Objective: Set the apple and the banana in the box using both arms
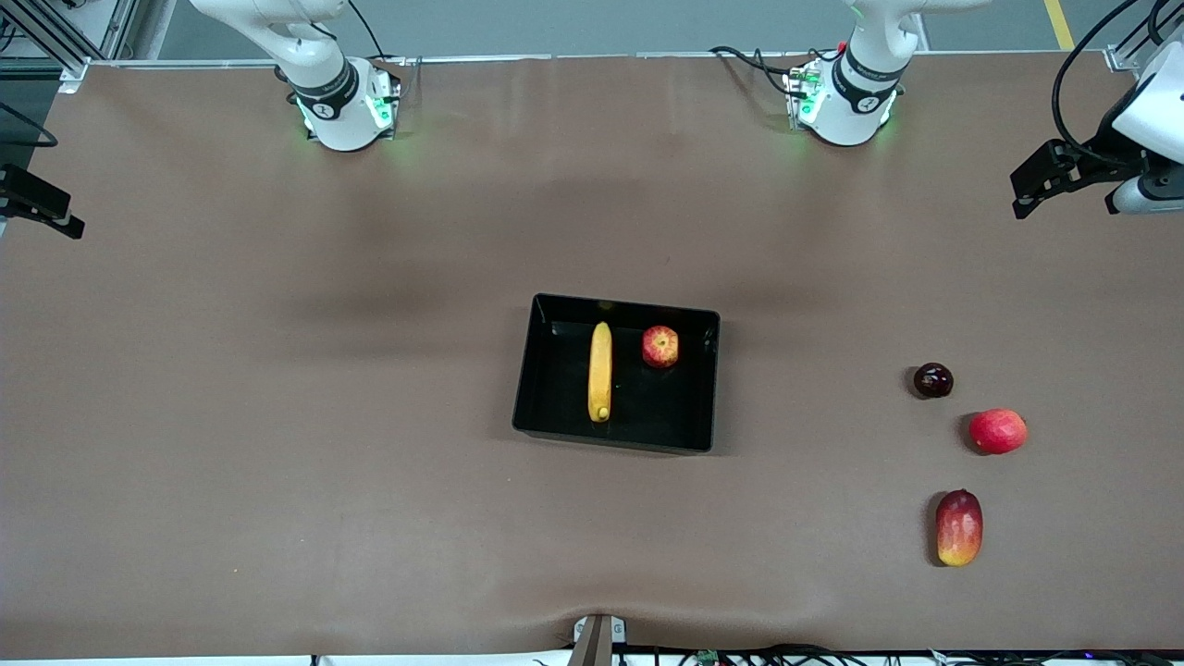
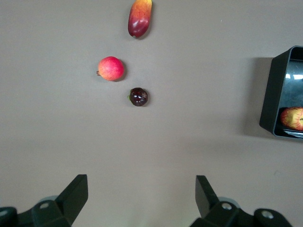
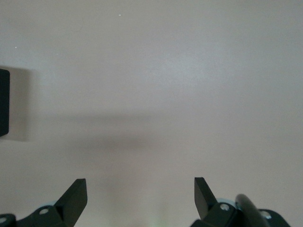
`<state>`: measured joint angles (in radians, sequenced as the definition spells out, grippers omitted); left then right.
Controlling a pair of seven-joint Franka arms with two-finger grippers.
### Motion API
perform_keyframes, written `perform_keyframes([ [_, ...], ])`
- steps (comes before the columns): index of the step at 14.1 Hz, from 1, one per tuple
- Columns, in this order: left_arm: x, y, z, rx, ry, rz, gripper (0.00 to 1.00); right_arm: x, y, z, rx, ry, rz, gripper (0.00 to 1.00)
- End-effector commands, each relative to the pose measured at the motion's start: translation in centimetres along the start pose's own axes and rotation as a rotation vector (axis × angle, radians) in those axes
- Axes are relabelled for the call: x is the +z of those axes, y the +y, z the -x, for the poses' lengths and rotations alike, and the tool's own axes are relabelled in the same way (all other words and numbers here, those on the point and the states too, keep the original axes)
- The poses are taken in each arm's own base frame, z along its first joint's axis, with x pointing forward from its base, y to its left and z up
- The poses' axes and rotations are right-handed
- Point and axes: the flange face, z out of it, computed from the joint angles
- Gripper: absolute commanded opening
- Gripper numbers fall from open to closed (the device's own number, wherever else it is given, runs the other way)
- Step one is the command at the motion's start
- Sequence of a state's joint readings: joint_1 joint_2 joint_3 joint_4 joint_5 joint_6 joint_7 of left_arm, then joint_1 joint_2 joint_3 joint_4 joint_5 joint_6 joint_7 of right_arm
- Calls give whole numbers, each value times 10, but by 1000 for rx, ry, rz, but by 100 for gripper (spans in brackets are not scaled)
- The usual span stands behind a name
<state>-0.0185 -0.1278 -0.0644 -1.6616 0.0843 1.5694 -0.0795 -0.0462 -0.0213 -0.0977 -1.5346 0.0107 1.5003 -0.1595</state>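
Observation:
The black box sits mid-table. The yellow banana lies in it, and the apple sits beside the banana toward the left arm's end. Both grippers show at the edges of the front view. My left gripper is open and empty, high over bare table. Its view shows a box corner with the apple inside. My right gripper is open and empty, high over bare table, with a box edge at the side of its view.
Three loose fruits lie toward the left arm's end: a dark round fruit, a smooth red-pink fruit and a red-yellow mango. My black grippers jut in at both table ends.

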Motion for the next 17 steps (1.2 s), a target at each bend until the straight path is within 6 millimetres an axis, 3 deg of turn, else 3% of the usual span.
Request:
perform_keyframes([
  [1, -7, -4, 10, 10, 15, 16, 100, -6, 0, 6, 3, -2, 14, 100],
  [17, -8, -3, -12, 3, 25, 14, 100, -5, 1, 7, 9, -4, 9, 100],
])
